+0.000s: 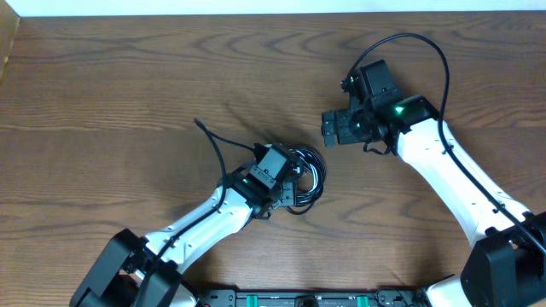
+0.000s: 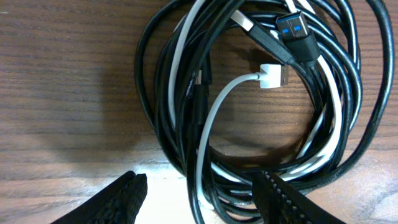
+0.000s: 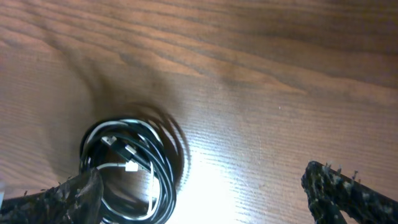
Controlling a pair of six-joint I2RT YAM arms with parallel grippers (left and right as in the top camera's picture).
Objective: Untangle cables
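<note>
Dark wood-grain table (image 1: 102,102); pale strip (image 1: 256,7) along far edge; glossy glare.

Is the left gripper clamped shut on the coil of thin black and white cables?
No, the left gripper is partly open, its fingers apart around part of the cables.

Left pincer (image 2: 200,194) fingers partly open; right pincer (image 3: 202,190) spread wide.

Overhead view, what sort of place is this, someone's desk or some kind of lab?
Probably a robotics lab bench, not a desk: a left arm and a right arm, both white, stand at a wood-grain table, with a tangled coil of black and white USB cables on it.
</note>
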